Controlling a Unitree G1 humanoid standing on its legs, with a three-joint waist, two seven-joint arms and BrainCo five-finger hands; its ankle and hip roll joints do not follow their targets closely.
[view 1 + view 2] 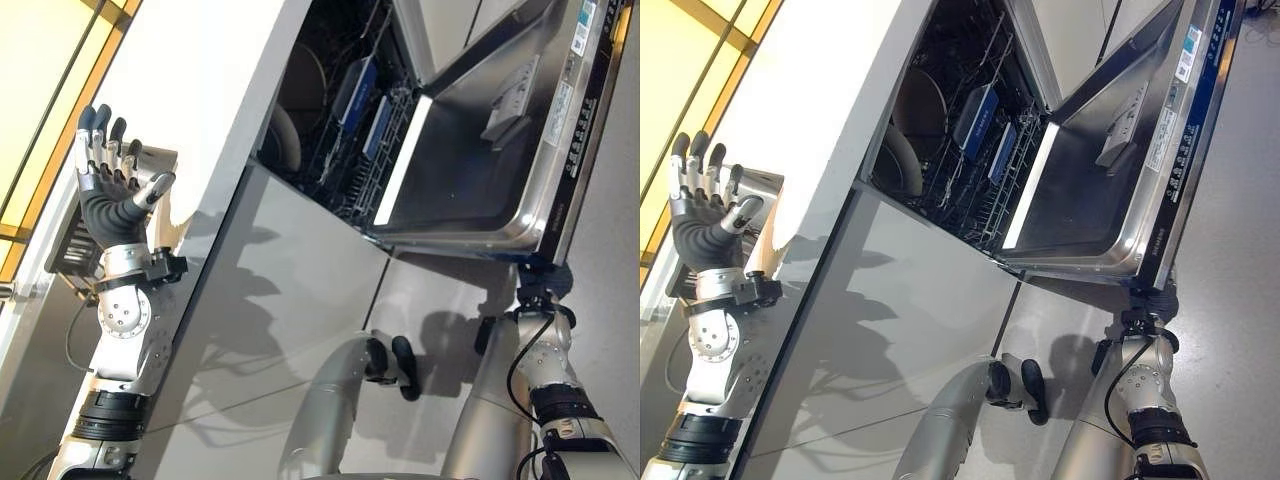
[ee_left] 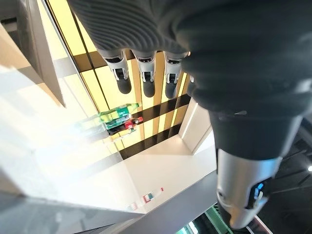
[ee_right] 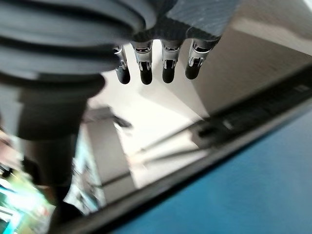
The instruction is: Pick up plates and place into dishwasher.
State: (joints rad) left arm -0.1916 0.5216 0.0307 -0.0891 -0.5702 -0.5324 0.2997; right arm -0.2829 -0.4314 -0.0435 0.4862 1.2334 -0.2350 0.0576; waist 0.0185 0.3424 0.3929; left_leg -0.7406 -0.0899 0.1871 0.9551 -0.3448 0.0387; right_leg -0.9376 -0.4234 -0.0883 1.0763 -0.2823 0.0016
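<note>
In dishwasher point(image 1: 400, 130), plates point(image 1: 290, 140), far from fingers point(image 1: 105, 140).

Labels are showing on the dishwasher door point(image 1: 1110, 190) rim, but their print seems too small to read.

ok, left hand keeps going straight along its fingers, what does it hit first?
Probably nothing near. The left hand is raised, open and empty beside the white counter, its fingertips aimed at the yellow panelled wall. That wall is the first surface in line, though depth is unclear.
</note>
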